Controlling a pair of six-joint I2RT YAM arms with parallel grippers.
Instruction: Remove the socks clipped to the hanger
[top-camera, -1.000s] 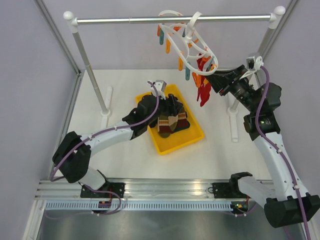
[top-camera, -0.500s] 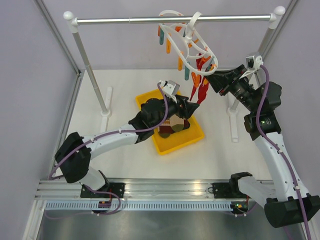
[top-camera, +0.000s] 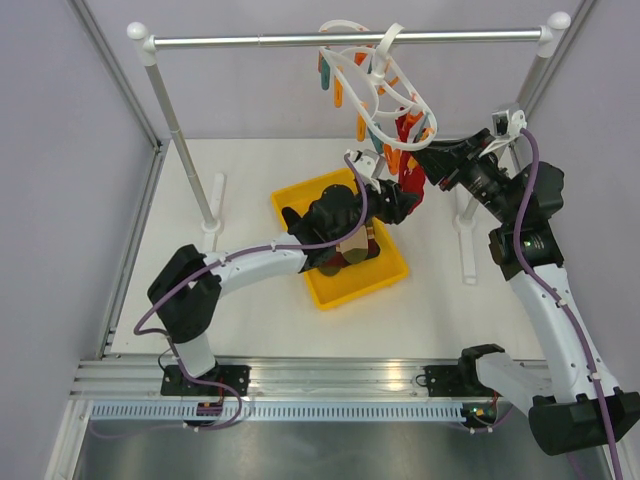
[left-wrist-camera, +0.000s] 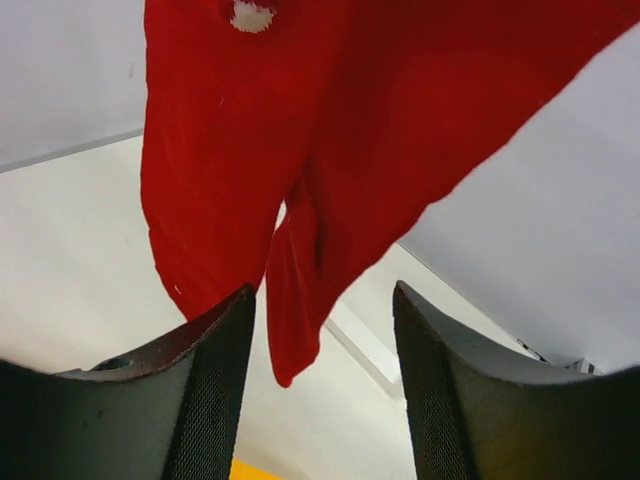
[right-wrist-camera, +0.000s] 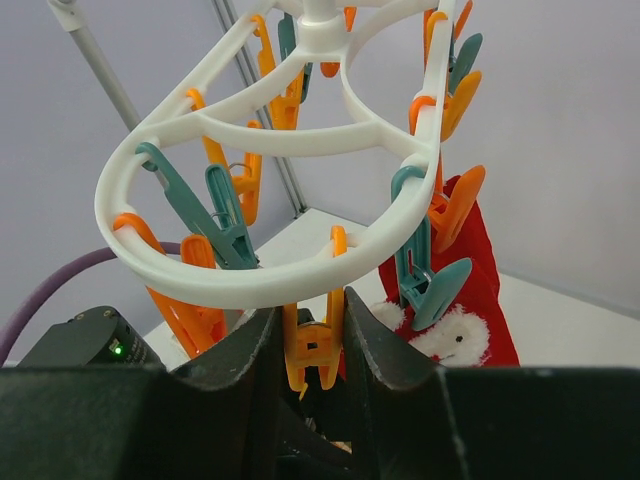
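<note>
- Sock removal is partway along, by my reckoning: a red sock hangs clipped to the hanger, while other socks lie in the yellow tray below and behind my left end effector.
- My left end effector is raised under that red sock, fingers partly open and gripping nothing. The sock's lower tip dangles in the gap between them, nearer the left finger.
- My right end effector is closed on an orange clip that hangs from the hanger's white rim, directly above its fingers. I take this as steadying the frame.
- From that end effector, the red sock hangs just beyond and to the right, under the rim.
- Next, I judge, the left fingers should rise further up the fabric and close on it. Then I pull down and away until the clips let go, with the right bracing the hanger against swinging.
</note>
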